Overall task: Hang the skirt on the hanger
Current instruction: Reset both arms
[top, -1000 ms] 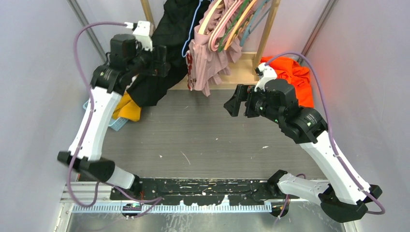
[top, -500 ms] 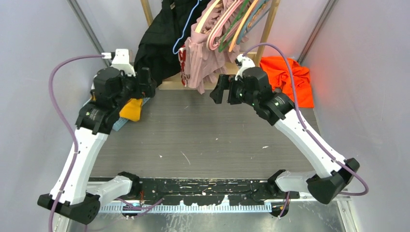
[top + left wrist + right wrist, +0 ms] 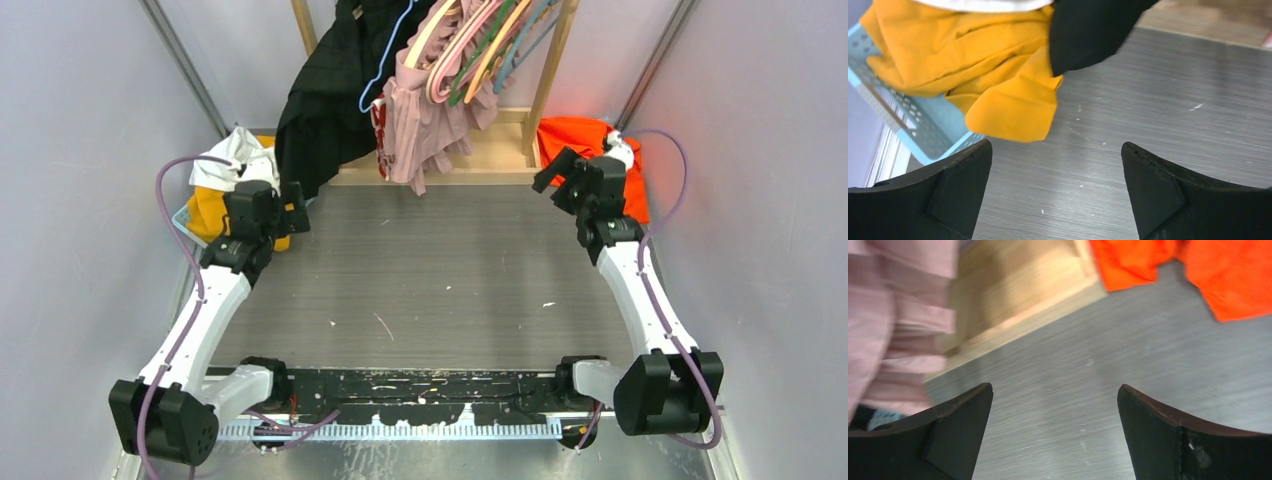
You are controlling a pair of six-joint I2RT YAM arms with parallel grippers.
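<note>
Left gripper backing off rack, spread wide, empty, now hovering over bench by yellow cloth. Black skirt hanging off blue hanger up back. Right gripper also pulling away toward orange garment, wide, empty. Looking pretty much done imo.

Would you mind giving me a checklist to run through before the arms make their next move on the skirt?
1. The left gripper is open and holds nothing: ok.
2. The right gripper is open and holds nothing: ok.
3. The hangers are in view: ok.
4. The yellow garment lies in the blue basket, ahead of the left gripper: ok.
5. The orange garment lies ahead of the right gripper: ok.
6. Which garment is the skirt to hang: cannot tell.
</note>
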